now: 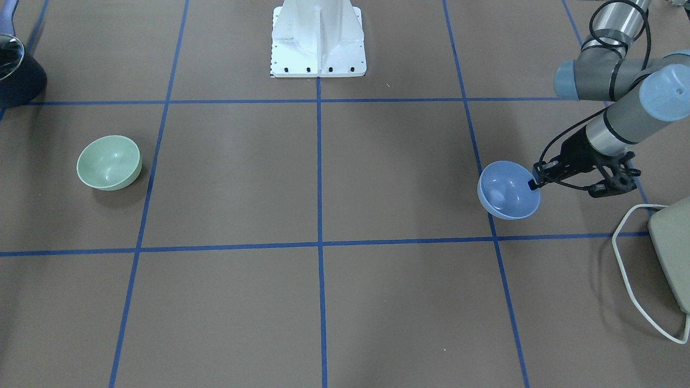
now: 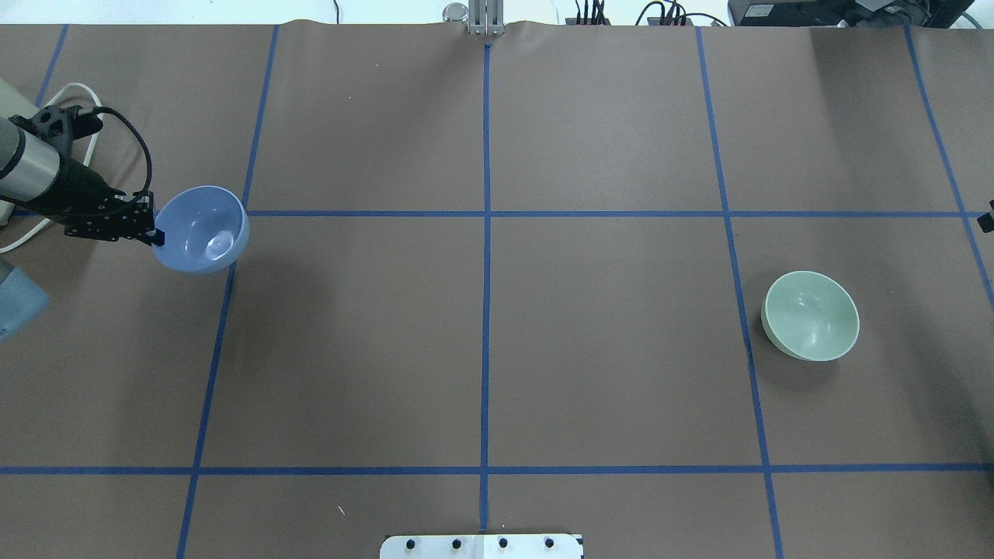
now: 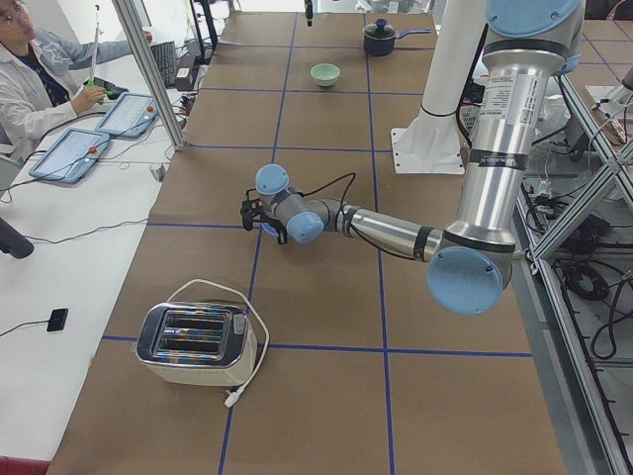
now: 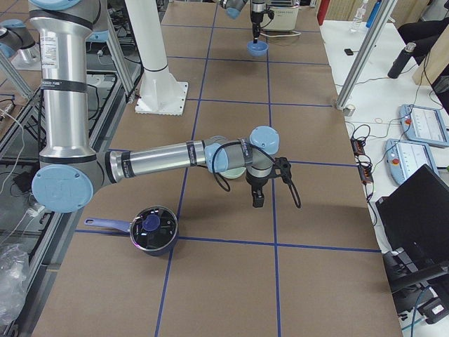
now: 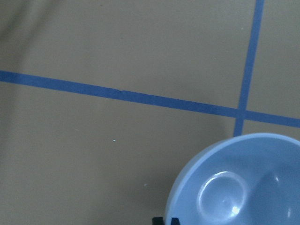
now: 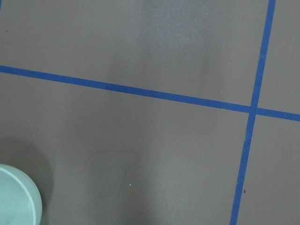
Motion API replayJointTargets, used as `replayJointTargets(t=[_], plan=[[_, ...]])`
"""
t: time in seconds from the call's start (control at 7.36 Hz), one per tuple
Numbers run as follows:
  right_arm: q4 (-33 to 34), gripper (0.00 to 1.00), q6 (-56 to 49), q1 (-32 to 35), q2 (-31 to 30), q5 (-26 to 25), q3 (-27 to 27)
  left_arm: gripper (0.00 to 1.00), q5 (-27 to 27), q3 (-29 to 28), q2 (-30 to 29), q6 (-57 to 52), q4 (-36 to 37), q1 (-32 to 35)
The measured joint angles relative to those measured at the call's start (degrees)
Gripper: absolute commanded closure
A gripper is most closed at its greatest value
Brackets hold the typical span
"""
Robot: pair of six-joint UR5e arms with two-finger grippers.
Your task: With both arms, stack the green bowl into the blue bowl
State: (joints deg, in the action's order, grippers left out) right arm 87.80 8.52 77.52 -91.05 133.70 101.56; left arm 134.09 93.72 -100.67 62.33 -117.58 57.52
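Observation:
The blue bowl (image 1: 508, 189) is tilted and held by its rim, apparently just above the table on my left side; it also shows in the overhead view (image 2: 203, 229) and the left wrist view (image 5: 243, 183). My left gripper (image 1: 533, 183) is shut on that rim (image 2: 155, 235). The green bowl (image 1: 109, 163) stands upright on the table on my right side (image 2: 811, 316), and its edge shows in the right wrist view (image 6: 16, 194). My right gripper (image 4: 258, 200) points down just beside the green bowl, apart from it. It is open.
A toaster (image 3: 196, 343) with a white cable (image 1: 628, 269) sits near the left arm. A dark pot (image 4: 153, 229) with a blue handle stands by the right arm. The white base pillar (image 1: 318, 37) is at the table's robot side. Blue tape lines cross the brown table.

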Motion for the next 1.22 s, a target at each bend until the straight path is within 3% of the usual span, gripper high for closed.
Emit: replayJointTargets(t=[0.41, 0.81, 1.22], plan=[[0.0, 0.0, 0.06, -0.03, 0.01, 0.1, 0.1, 0.95, -1.94, 4.74, -9.26, 5.99, 15.02, -3.9], [0.0, 0.0, 0.09, -0.39, 0.04, 0.18, 0.13, 0.94, -9.08, 5.34, -18.34, 20.97, 17.38, -15.95], [0.0, 0.0, 0.1, -0.66, 0.0, 0.32, 0.13, 0.93, -14.56, 2.79, -24.29, 27.31, 17.47, -22.7]])
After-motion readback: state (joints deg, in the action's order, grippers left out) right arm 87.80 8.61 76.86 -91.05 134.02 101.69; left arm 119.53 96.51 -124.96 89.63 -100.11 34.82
